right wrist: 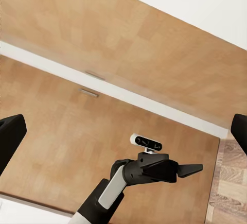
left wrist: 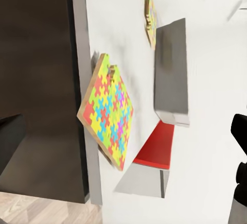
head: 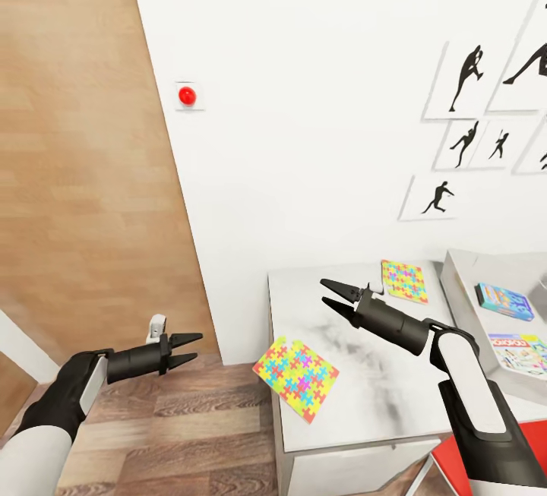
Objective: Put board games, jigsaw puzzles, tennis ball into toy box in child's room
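Note:
One jigsaw puzzle (head: 296, 378) (left wrist: 108, 113) lies at the table's (head: 380, 397) left front edge, partly overhanging it. A second puzzle (head: 404, 281) (left wrist: 150, 15) lies flat at the back of the table, next to the grey toy box (head: 454, 283) (left wrist: 172, 74). Inside the box lie a blue board game (head: 504, 301) and a white-green one (head: 520, 350). My right gripper (head: 332, 295) hovers open over the table between the two puzzles. My left gripper (head: 190, 350) (right wrist: 170, 170) is open above the floor, left of the table. The tennis ball and the bed are out of view.
A brown wooden door (head: 76, 139) stands at the left, and a red button (head: 186, 95) sits on the white wall. Black silhouette pictures (head: 463, 78) hang above the table. A red object (head: 456, 454) (left wrist: 157, 147) shows at the table's front right. Wood floor (head: 190, 435) lies to the table's left.

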